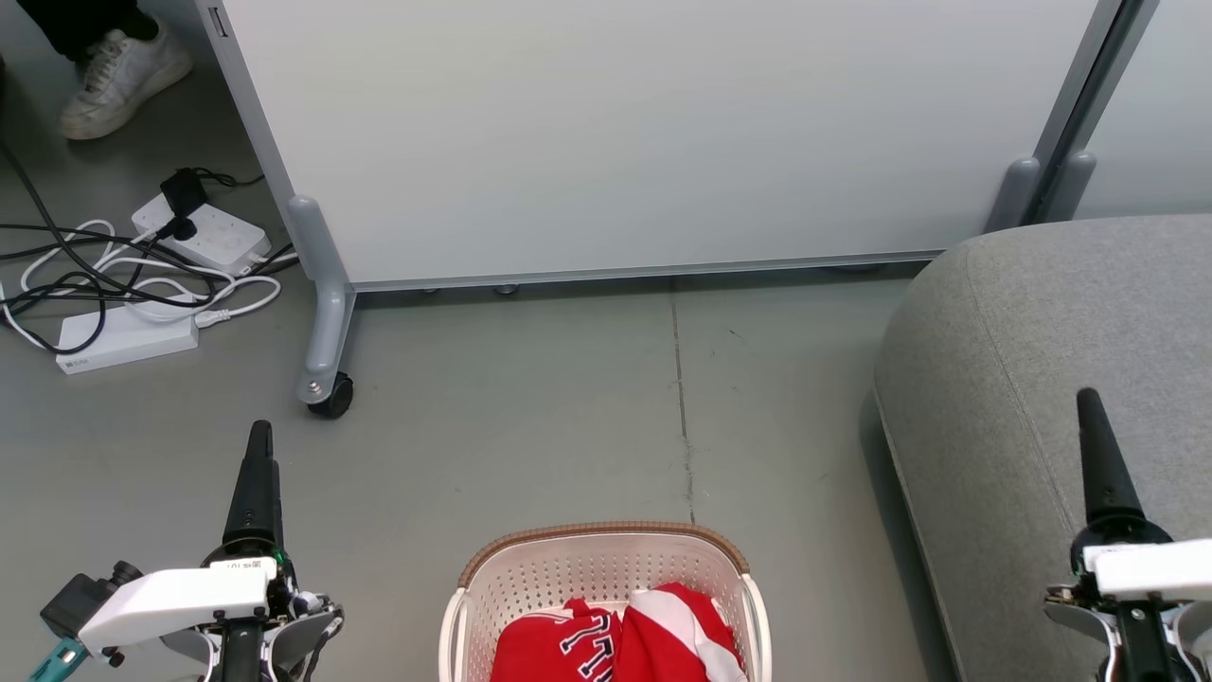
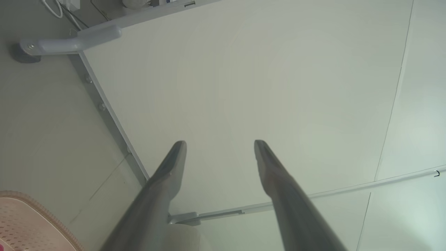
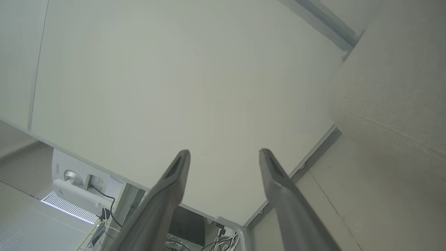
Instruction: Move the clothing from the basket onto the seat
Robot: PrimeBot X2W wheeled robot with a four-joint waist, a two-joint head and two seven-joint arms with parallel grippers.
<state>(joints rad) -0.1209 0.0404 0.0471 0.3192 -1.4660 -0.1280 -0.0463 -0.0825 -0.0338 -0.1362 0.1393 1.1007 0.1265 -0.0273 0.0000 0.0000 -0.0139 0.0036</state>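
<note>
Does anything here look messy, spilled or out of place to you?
Only the loose tangle of cables and power strips sprawled on the floor left of the partition. The clothing sits bunched inside the basket, nothing spilled or damaged.

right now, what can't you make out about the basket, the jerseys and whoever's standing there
- Laundry basket: its near half is cut off by the head view's bottom edge; the left wrist view gives a blurred corner.
- Red jerseys: crumpled and cut off by that same edge, so their count and the full numerals are unclear.
- White sneaker: its wearer is cut off by the head view's top edge.
</note>
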